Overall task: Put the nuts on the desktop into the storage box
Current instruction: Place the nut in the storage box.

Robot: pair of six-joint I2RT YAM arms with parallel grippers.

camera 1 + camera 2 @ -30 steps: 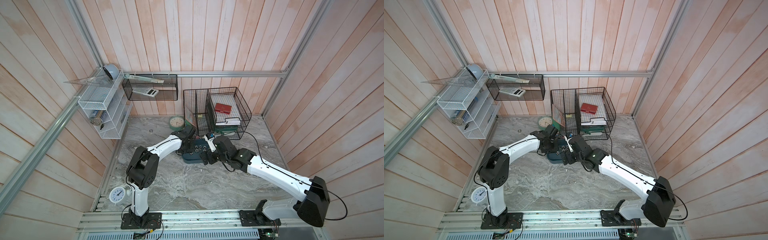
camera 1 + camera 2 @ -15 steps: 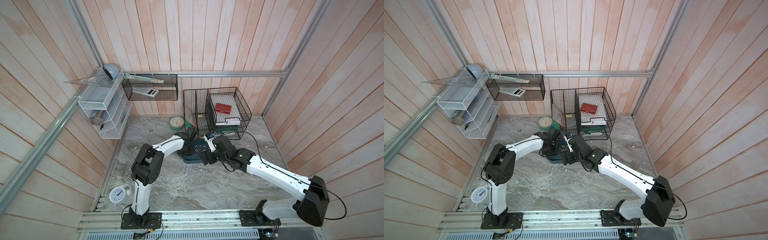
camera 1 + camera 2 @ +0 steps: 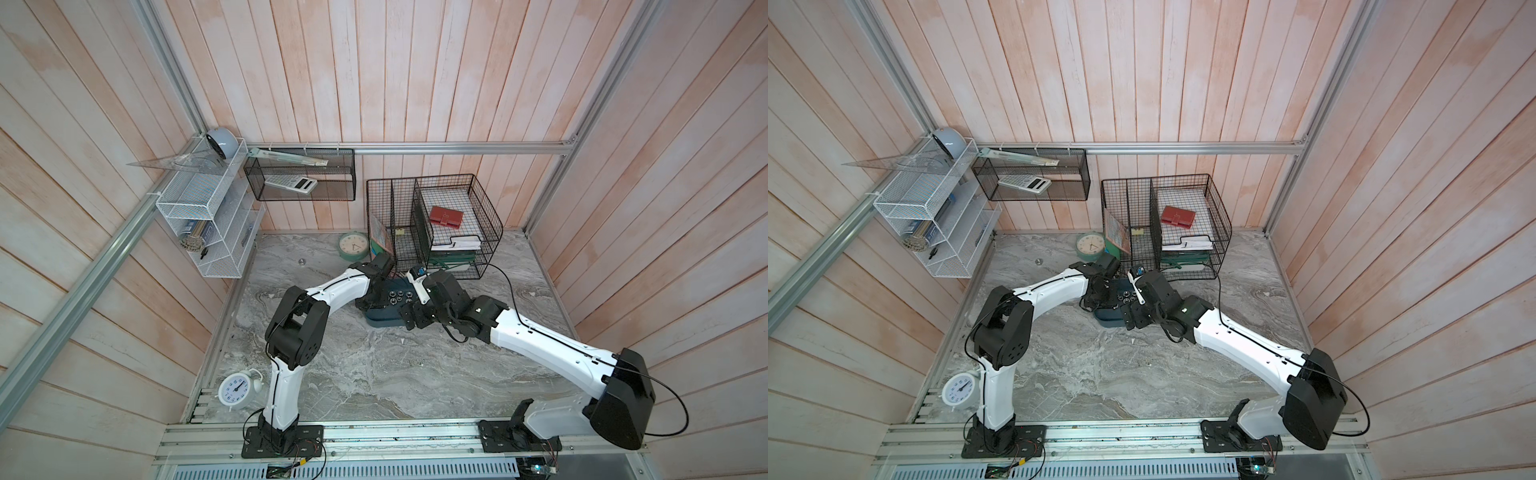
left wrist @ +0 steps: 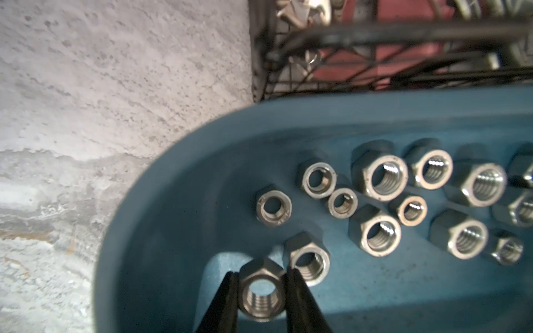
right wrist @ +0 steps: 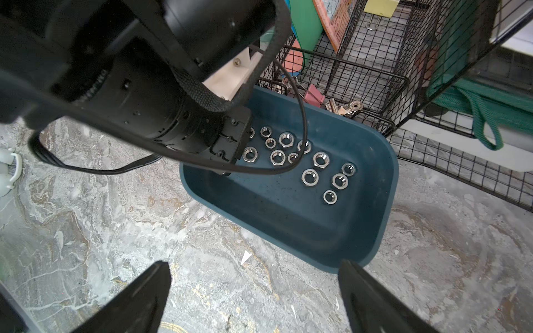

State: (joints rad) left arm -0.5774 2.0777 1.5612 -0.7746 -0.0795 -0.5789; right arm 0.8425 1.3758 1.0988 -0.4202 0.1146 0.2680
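My left gripper (image 4: pixel 261 294) is shut on a silver hex nut (image 4: pixel 262 295), held just above the floor of the dark teal storage box (image 4: pixel 173 161) near its rounded corner. Several nuts (image 4: pixel 379 176) lie flat inside the box (image 5: pixel 288 230), seen as a scattered cluster of nuts (image 5: pixel 310 177) in the right wrist view. My right gripper (image 5: pixel 253 263) stands open over the marble desktop (image 3: pixel 374 365), just off the box's near rim, holding nothing. In both top views the left gripper (image 3: pixel 370 301) and right gripper (image 3: pixel 409 318) meet at the box (image 3: pixel 384 320). One nut (image 3: pixel 301 261) lies alone on the desktop at the far left.
A black wire-mesh organiser (image 3: pixel 432 224) stands right behind the box, with binder clips (image 5: pixel 314 92) at its foot. A round green clock (image 3: pixel 353 244) lies beside it. A white alarm clock (image 3: pixel 237 388) sits at the near left corner. A white wire shelf (image 3: pixel 208 224) hangs on the left wall.
My left arm has lowered its gripper further into the storage box. The right arm has stayed where it was.
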